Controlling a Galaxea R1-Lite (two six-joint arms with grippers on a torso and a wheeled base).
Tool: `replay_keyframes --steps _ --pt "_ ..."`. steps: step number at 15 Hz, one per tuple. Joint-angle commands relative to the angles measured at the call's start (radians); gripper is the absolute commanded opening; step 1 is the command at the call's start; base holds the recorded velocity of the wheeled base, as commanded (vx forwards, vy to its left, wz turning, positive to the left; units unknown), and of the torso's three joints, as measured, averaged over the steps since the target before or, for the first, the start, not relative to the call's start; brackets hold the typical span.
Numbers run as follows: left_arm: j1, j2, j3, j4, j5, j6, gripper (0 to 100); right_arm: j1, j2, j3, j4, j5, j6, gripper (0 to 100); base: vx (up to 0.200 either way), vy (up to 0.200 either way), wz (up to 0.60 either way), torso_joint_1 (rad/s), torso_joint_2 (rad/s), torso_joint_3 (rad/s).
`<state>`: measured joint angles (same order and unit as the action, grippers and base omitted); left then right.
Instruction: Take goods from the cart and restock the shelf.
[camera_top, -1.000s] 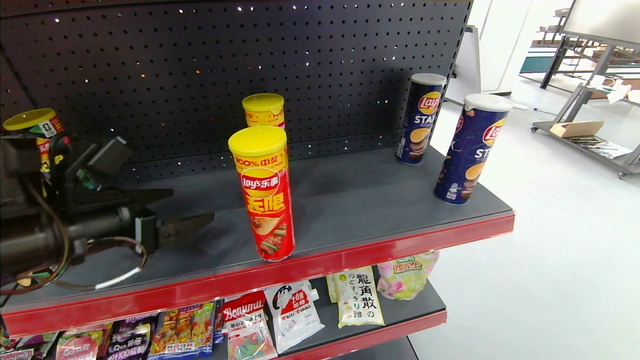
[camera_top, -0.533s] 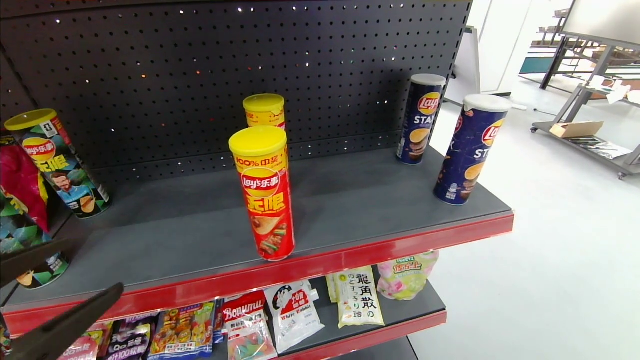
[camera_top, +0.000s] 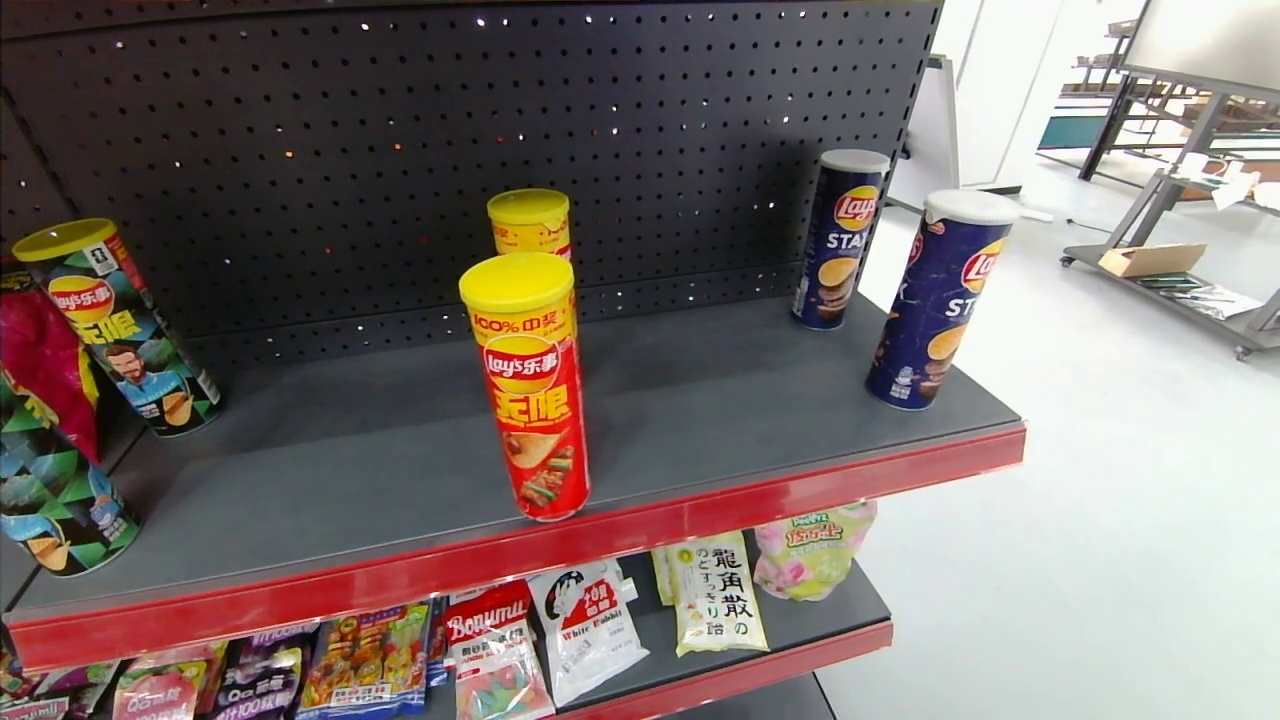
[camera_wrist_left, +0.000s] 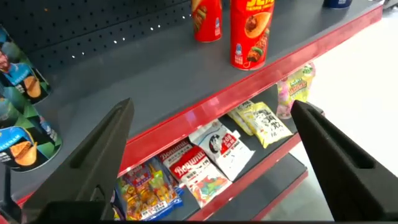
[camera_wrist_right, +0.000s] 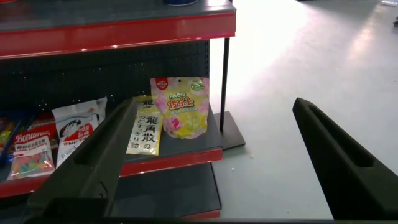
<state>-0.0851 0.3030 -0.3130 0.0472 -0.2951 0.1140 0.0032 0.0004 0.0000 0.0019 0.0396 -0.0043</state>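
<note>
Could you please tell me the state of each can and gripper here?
front red can, upright, lid on
rear red can, upright, lid on
near blue can, upright, lid on
far blue can, upright, lid on
rear green can, upright, lid on
front green can, standing, top hidden
left gripper, jaws open, empty
right gripper, jaws open, empty

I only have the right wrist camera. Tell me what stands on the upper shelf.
Observer: On the upper shelf, a red can stands upright near the front edge, with a second red can right behind it.
Operator: Report the right end.
Observer: A dark blue can stands near the front corner, and another blue can stands by the back panel.
Operator: Give me the left gripper.
Observer: The left gripper is open and empty, facing the shelf front.
</note>
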Motion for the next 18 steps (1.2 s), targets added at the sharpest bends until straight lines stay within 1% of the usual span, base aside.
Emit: replay_keyframes --steps 1,5,6,8,10,11,14,15,16,17,18 --pt "0.002 -0.030 0.006 0.002 0.002 0.003 100 0.001 0.001 0.000 0.001 0.000 -0.002 100 0.000 0.000 0.00 0.000 0.00 0.000" --pt "0.001 -0.058 0.006 0.005 -0.021 -0.001 100 0.000 0.001 0.000 0.001 -0.017 -0.002 100 0.000 0.000 0.00 0.000 0.00 0.000" --pt "0.001 -0.071 0.009 0.005 -0.035 -0.005 100 0.000 0.001 -0.002 0.001 -0.037 -0.002 100 0.000 0.000 0.60 -0.002 0.01 0.002" --pt "-0.001 -0.102 0.025 0.006 -0.052 -0.010 100 0.000 0.003 -0.002 0.001 -0.038 -0.003 100 0.000 0.000 0.60 -0.005 0.00 0.000" --pt "-0.001 -0.137 0.040 0.008 -0.085 -0.010 100 0.000 0.001 -0.002 0.001 -0.038 0.000 100 0.000 0.000 0.60 0.005 0.00 0.002" --pt "-0.001 -0.148 0.051 0.008 -0.087 -0.010 100 0.000 0.001 -0.002 0.001 -0.038 0.001 100 0.000 0.000 0.60 0.007 0.01 -0.002" --pt "-0.001 -0.177 0.077 0.010 -0.078 -0.013 100 0.000 0.001 -0.002 0.000 -0.032 0.004 100 0.000 0.000 0.00 0.000 0.00 0.000" --pt "0.001 -0.200 0.101 0.014 -0.059 -0.013 100 0.001 0.007 -0.002 0.001 -0.029 -0.002 100 0.000 0.000 0.00 0.000 0.00 0.000" --pt "0.002 -0.206 0.118 0.016 -0.035 -0.013 100 0.001 0.006 -0.002 0.001 -0.026 -0.003 100 0.000 0.000 0.00 0.000 0.00 0.000" --pt "0.002 -0.206 0.140 0.014 0.019 -0.014 100 0.000 0.001 0.000 0.000 -0.012 -0.002 100 0.000 0.000 0.00 0.000 0.00 0.000" --pt "0.002 -0.206 0.158 0.013 0.048 -0.016 100 0.000 0.000 -0.002 0.000 0.010 -0.010 100 0.000 0.000 0.00 0.000 0.00 0.000"
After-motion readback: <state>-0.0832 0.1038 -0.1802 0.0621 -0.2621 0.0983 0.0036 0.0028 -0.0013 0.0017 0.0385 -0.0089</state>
